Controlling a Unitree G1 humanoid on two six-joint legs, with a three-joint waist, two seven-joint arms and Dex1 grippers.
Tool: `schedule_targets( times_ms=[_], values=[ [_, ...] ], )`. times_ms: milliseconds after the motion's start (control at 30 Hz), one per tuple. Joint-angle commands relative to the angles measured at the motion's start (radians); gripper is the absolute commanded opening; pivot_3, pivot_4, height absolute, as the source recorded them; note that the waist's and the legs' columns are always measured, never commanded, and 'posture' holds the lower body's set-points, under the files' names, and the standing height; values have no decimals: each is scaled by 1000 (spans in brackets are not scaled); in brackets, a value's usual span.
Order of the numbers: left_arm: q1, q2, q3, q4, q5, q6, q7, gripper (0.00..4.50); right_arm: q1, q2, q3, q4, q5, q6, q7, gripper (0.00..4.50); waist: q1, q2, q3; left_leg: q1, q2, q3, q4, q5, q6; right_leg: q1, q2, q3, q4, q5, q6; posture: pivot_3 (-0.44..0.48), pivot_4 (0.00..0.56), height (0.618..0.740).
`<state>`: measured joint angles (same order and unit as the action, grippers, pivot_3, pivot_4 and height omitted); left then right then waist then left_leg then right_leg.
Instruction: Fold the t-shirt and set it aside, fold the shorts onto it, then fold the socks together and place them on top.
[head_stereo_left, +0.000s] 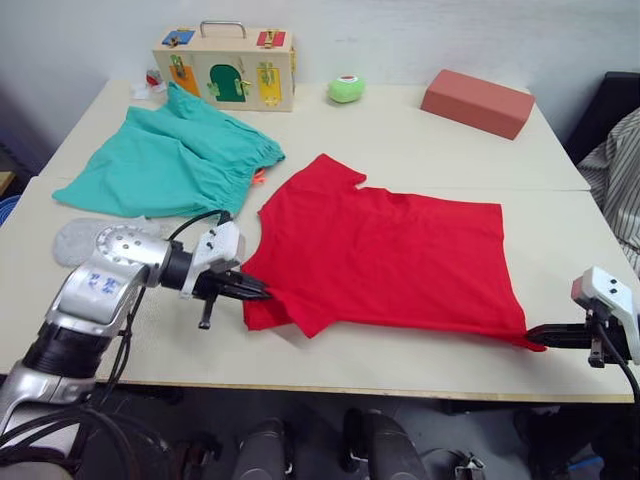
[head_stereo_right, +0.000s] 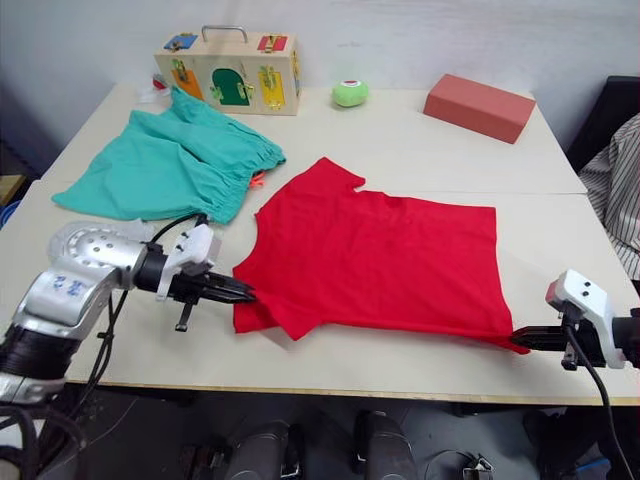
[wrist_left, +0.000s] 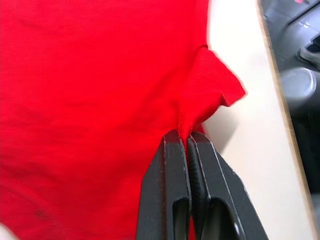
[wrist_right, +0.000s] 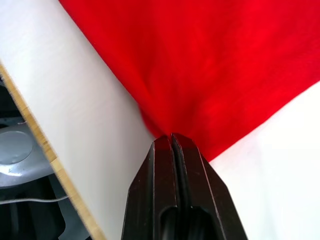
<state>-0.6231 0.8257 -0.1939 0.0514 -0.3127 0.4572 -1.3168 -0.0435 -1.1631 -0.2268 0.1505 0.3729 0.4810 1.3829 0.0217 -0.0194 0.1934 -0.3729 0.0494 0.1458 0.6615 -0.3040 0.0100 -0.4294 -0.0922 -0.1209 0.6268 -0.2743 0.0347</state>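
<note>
The left gripper (head_stereo_left: 262, 292) is pinching the t-shirt (head_stereo_left: 390, 250) near its sleeve, and the right gripper (head_stereo_left: 533, 337) is clamping its hem corner; the shirt is lying flat between them on the table (head_stereo_left: 420, 140).

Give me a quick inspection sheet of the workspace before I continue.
Surface: pale table, two tops butted together.
Job's things: t-shirt spread flat; shorts behind the left arm; socks beside the left arm.
Clutter: wooden latch box, green ball, red block along the far edge.
Grippers: left claw and right claw shut on t-shirt edges.
Cables: black cable looping over left wrist.
Surroundings: striped cloth to the right.
</note>
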Motion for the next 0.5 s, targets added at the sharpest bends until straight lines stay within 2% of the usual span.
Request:
schedule_targets(
  times_ms=[33,200,500],
  values=[
    [-30,7,-6,52,21,-13,-37,24,-27,3,5,-2,21,34,8,0,-3,0,0,0,0,0,0,0,0,0,0,0,0,0,0,0,150,740],
    [-56,-6,9,112,14,32,-38,24,-39,14,16,8,25,55,-11,0,-4,0,0,0,0,1,2,0,0,0,0,0,1,0,0,0,150,740],
    [-69,-61,-1,182,55,11,-19,24,-64,80,29,-30,31,78,-64,0,-4,0,0,-1,0,1,3,0,0,0,-1,1,2,0,1,0,150,740]
  ],
)
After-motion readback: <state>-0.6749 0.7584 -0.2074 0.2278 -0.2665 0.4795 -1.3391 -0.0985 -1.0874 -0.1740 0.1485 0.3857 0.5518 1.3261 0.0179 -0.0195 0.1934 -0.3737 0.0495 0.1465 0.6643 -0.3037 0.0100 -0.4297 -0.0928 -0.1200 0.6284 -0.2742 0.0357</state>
